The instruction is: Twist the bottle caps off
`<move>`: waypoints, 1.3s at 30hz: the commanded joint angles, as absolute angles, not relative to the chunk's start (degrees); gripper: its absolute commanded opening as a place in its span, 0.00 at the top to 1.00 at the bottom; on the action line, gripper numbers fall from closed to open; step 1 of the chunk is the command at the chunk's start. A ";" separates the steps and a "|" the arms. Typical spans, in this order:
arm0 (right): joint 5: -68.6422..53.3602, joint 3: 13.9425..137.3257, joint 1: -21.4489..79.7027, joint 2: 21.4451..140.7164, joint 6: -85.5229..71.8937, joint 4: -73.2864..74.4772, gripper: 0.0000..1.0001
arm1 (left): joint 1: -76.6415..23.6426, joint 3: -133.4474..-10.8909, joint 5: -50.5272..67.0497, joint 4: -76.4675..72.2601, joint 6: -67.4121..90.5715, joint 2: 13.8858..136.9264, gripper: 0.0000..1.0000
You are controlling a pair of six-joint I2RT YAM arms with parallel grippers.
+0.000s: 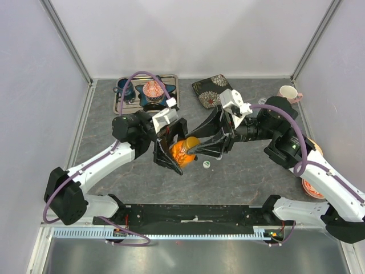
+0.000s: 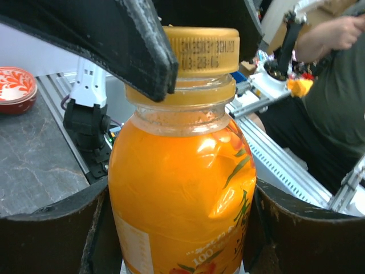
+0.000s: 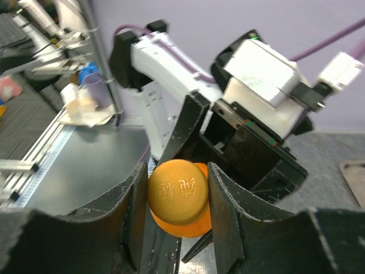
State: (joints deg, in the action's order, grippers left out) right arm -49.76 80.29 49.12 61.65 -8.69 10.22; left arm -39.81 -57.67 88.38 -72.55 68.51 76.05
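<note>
Since left gripper point(image 2: 179, 228) clamps the bottle point(image 1: 183, 149) and right gripper point(image 3: 178, 208) pinches the orange cap point(image 2: 202, 51), twist straight, no tilting

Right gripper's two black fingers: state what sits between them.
The round orange plastic screw cap of the clear bottle of orange juice, touched by both fingers; the right wrist view shows it.

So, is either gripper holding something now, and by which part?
The left gripper holds the clear plastic bottle of orange juice by its body; the right gripper grips its round orange plastic screw cap by the sides.
</note>
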 commanded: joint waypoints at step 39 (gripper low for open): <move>10.99 48.08 51.86 80.05 -28.47 4.15 1.00 | -33.75 -47.11 13.62 9.05 11.87 32.35 0.47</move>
State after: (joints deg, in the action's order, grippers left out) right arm 11.29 48.07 51.59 76.58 -25.19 13.15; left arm -33.63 -48.36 16.60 6.46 14.87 34.26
